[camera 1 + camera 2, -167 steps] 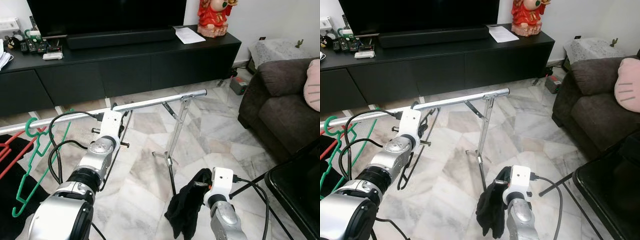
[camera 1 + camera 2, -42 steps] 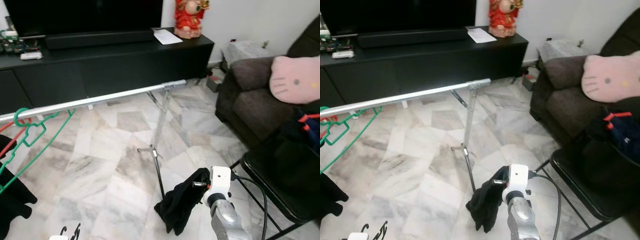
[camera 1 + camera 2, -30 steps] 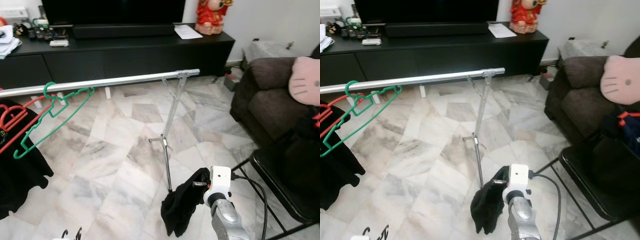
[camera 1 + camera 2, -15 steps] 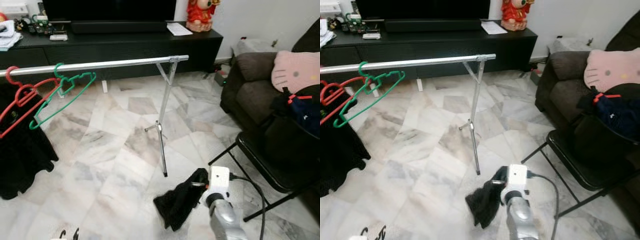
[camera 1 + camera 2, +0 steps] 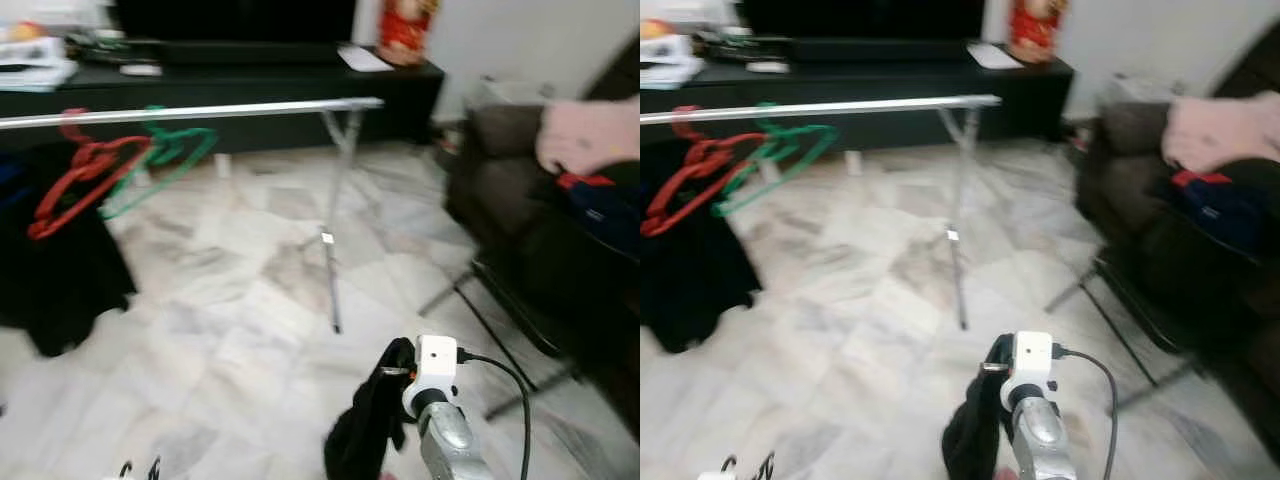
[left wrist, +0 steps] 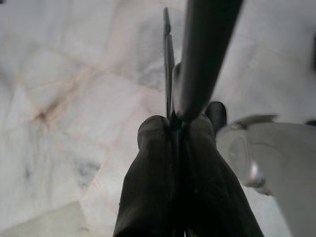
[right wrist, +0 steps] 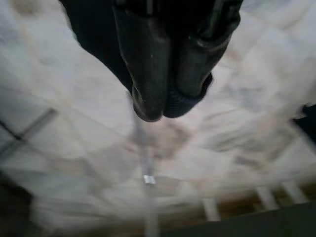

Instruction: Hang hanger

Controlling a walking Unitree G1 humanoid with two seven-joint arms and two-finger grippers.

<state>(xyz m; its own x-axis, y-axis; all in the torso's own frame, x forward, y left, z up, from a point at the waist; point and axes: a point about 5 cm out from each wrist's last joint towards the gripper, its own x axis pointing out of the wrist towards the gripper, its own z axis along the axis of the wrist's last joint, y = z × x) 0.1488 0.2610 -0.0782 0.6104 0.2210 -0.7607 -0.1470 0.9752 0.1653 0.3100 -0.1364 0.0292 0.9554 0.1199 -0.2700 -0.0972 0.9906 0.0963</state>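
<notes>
A silver clothes rail (image 5: 200, 108) crosses the upper left, blurred. On it hang a red hanger (image 5: 80, 175), a green hanger (image 5: 165, 150) and a black garment (image 5: 60, 270). My left gripper (image 6: 175, 121) is low, at the picture's bottom left edge, and shut on a thin black hanger (image 6: 168, 64); only the hanger's tips (image 5: 140, 468) show in the eye views. My right gripper (image 7: 168, 106) is low in front of me, shut on a black cloth (image 5: 370, 430) that droops toward the marble floor.
The rail's stand leg (image 5: 333, 250) rises from the floor at centre. A black TV console (image 5: 250, 75) runs along the back wall. To the right are a dark sofa with a pink cushion (image 5: 590, 140) and a black folding chair (image 5: 520, 300).
The camera has swung and the picture is now blurred. My left arm, up by the rail 5.6 s ago, has dropped to the bottom edge. The right gripper keeps the cloth.
</notes>
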